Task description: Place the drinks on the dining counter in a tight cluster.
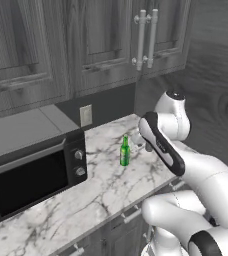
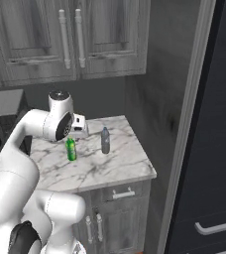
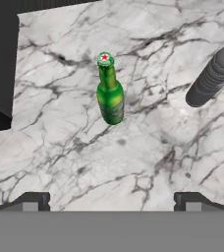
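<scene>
A slim green glass bottle [image 1: 125,151] [image 2: 71,149] [image 3: 110,93] with a red star on its cap stands upright on a marble counter [image 2: 115,166] beside a microwave. To its right a small grey ribbed bottle [image 2: 105,141] [image 3: 214,76] also stands upright. My gripper [image 3: 111,201] hovers above the counter looking down at both drinks, its fingers spread wide and open, with nothing between them. The green bottle lies ahead of the fingertips, roughly centred, and is not touched. The dining counter is out of view.
A black microwave [image 1: 31,170] [image 3: 1,64] sits on the counter left of the bottles. Grey wall cabinets [image 1: 86,45] hang above, and drawers [image 2: 120,196] sit below. A tall dark panel [image 2: 219,149] closes off the right side.
</scene>
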Robot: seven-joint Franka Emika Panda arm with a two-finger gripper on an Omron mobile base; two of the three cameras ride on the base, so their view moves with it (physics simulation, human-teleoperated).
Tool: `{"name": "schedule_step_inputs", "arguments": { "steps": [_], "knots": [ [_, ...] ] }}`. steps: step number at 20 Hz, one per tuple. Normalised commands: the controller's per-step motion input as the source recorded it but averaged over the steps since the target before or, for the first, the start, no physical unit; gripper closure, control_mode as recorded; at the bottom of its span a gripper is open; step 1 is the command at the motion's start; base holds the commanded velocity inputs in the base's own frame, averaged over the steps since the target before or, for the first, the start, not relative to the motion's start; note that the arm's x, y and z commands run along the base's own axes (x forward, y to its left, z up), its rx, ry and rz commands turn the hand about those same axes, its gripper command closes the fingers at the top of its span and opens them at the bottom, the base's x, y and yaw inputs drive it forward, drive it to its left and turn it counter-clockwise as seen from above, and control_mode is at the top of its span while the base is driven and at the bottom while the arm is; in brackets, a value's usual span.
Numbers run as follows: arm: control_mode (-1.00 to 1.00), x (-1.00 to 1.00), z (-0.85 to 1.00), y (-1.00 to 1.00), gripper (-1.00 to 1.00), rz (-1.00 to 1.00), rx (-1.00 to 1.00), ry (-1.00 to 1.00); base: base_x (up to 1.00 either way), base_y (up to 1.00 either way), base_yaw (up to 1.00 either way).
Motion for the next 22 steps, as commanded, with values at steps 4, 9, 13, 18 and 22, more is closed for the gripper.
{"name": "schedule_step_inputs", "arguments": {
  "steps": [4, 9, 13, 18, 22],
  "knots": [
    [-1.00, 0.07, -0.17, 0.02, -1.00, 0.03, 0.04, -0.07, 0.00, 0.00, 0.00],
    [-1.00, -0.01, -0.22, 0.20, -1.00, 0.08, 0.01, -0.26, 0.00, 0.00, 0.00],
    [-1.00, 0.00, -0.19, 0.19, -1.00, 0.02, 0.00, -0.22, 0.00, 0.00, 0.00],
    [-1.00, 0.10, -0.08, 0.09, -1.00, 0.01, -0.01, -0.05, 0.00, 0.00, 0.00],
    [-1.00, 0.28, 0.00, 0.06, -1.00, 0.00, -0.04, 0.00, 0.00, 0.00, 0.00]
  ]
}}
